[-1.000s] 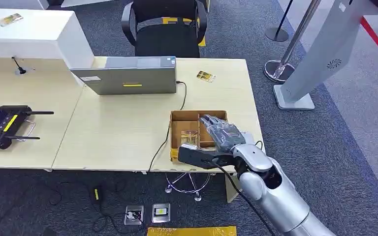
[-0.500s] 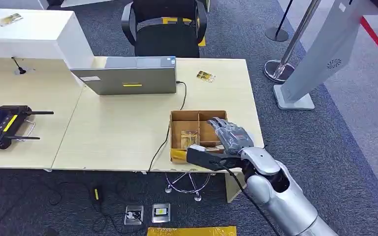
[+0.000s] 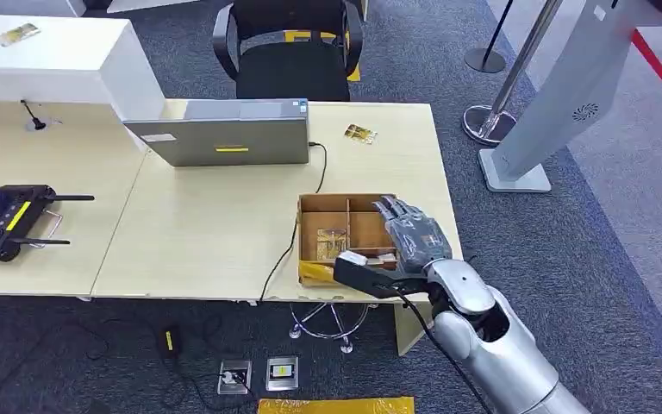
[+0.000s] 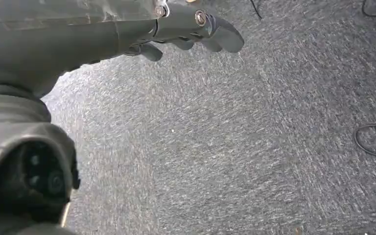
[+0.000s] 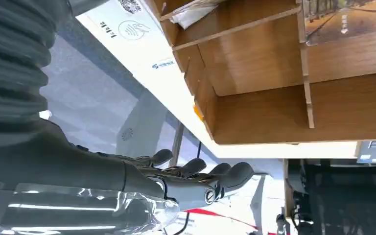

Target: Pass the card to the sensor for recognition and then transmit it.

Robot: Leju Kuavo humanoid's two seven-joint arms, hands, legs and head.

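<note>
Head view shows the right hand hovering over the right side of a divided cardboard box that sits on the pale desk. Its fingers are stretched out, slightly apart and holding nothing, reaching over the box's right compartment. A card with a printed picture lies flat inside the box, in the compartment left of the hand, apart from the fingers. The black wrist camera is mounted on the right arm, just below the hand, with a cable running down from it. Beyond the box, an open grey laptop rests on the desk, and a black cord runs from it past the box's left wall. A second small card lies on the desk beyond the box, to the right of the laptop. Right wrist view shows the wooden dividers close by, the fingers extended and empty. Left wrist view shows the left hand over grey carpet, fingers loosely curled, holding nothing.
</note>
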